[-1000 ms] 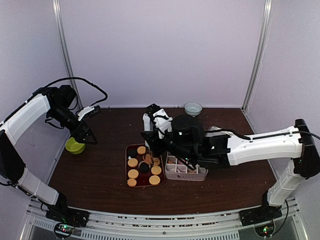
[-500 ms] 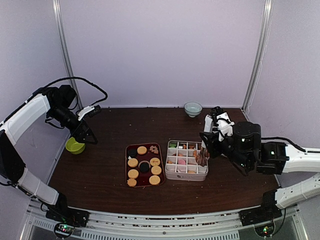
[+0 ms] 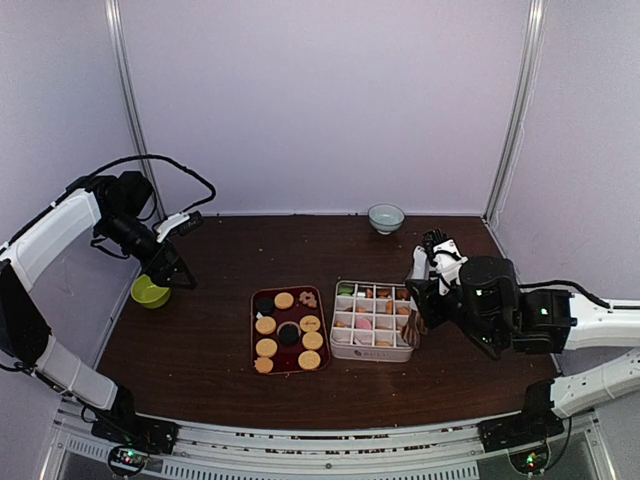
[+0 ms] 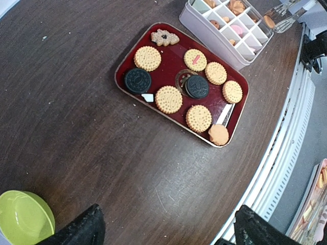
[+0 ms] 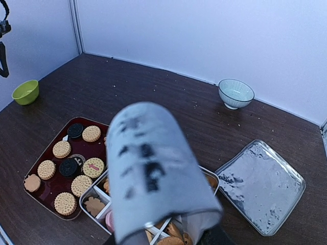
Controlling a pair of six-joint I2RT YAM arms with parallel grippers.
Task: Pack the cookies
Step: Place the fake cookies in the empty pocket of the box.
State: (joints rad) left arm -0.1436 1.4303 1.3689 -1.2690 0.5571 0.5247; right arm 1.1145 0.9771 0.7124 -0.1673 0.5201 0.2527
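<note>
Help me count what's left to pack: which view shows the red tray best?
Left wrist: the red tray is whole, close and unblocked, its cookies distinct. Top external shows it whole but small. Right wrist shows it at an angle, its right end hidden behind a blurred grey shape.

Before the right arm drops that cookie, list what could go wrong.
1. The right hand holds the tongs with a cookie over the outermost column of the box. Released there, it might clip the wall and fall onto the table.
2. Several cells already hold cookies, so it could land in a filled one.
3. A blurred grey shape blocks the lower middle of the right wrist view, so aim is hard to check.
</note>
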